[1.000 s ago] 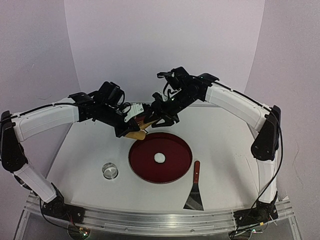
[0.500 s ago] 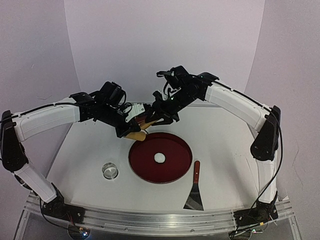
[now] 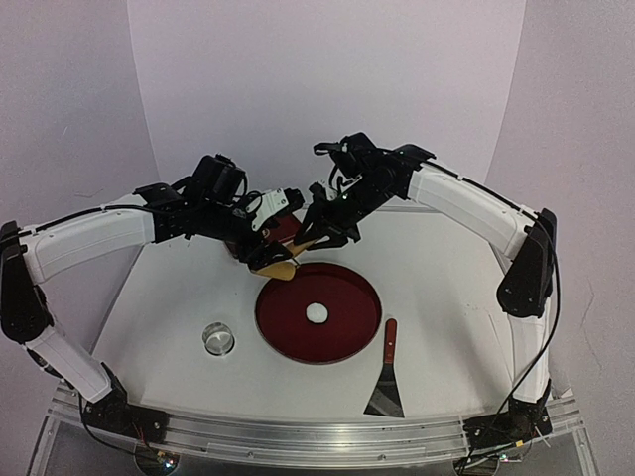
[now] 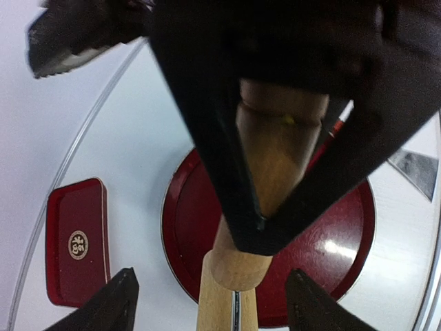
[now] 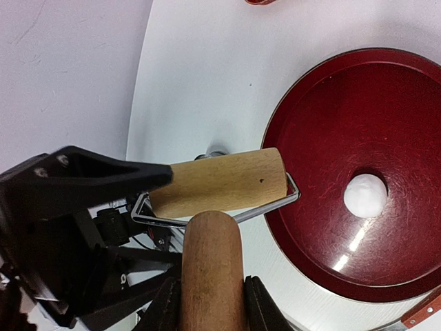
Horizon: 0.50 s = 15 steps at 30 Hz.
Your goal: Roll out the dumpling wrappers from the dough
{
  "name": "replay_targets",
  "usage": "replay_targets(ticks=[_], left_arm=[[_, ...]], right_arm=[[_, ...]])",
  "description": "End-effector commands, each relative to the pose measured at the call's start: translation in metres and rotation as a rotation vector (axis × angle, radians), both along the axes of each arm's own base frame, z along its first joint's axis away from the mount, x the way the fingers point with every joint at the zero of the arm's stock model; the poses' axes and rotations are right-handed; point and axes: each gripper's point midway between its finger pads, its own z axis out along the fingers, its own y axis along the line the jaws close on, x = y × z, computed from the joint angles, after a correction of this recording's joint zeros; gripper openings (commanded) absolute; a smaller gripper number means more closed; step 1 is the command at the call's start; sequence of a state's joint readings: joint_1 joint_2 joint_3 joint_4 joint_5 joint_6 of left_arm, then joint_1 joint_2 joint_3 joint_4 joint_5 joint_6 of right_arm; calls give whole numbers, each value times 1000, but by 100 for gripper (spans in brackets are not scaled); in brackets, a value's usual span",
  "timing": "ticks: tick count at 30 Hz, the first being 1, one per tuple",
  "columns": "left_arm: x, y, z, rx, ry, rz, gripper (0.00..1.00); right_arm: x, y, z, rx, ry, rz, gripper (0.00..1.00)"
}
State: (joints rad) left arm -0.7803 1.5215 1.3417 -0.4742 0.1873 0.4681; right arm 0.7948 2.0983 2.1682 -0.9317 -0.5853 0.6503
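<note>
A small white lump of dough [image 3: 317, 312] [image 5: 365, 194] lies in the middle of the round red tray [image 3: 347, 337]. No dumpling wrappers are in view. A wooden roller [image 3: 277, 266] with a wire frame hangs above the tray's far left rim. My right gripper [image 3: 316, 238] [image 5: 211, 307] is shut on the roller's wooden handle [image 5: 210, 262]. My left gripper [image 3: 260, 246] [image 4: 213, 307] stands open, its fingertips [image 4: 114, 303] wide apart on either side of the roller's drum [image 4: 227, 289] and clear of it.
A metal ring cutter [image 3: 218, 339] stands left of the tray. A red-handled scraper [image 3: 386, 382] lies to the tray's right. A small rectangular red dish [image 4: 76, 241] sits at the back, behind the grippers.
My left gripper has opened and let go of the roller, then drawn back a little. My right gripper has closed on the handle and now holds the roller alone.
</note>
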Motion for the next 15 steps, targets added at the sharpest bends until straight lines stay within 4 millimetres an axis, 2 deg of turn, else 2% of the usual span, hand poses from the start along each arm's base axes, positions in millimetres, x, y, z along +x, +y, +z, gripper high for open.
replay_targets(ticks=[1, 3, 5, 8, 10, 12, 14, 15], left_arm=[[-2, 7, 42, -116, -100, 40, 89], [-5, 13, 41, -121, -89, 60, 99], [-7, 18, 42, -143, -79, 95, 100], [1, 33, 50, -211, -80, 228, 100], [19, 56, 56, -276, -93, 425, 100], [37, 93, 56, -404, -4, 741, 100], [49, 131, 51, -479, 78, 980, 100], [53, 141, 44, -498, 140, 1022, 100]], right_arm=[[8, -3, 9, -8, -84, -19, 0], [12, -7, 10, -19, -103, -32, 0], [17, -12, 12, -28, -123, -46, 0], [23, -24, 17, -51, -168, -66, 0], [25, -33, 19, -74, -202, -68, 0], [22, -42, 18, -112, -229, -49, 0], [19, -51, 12, -163, -242, -37, 0], [17, -57, 9, -192, -253, -31, 0]])
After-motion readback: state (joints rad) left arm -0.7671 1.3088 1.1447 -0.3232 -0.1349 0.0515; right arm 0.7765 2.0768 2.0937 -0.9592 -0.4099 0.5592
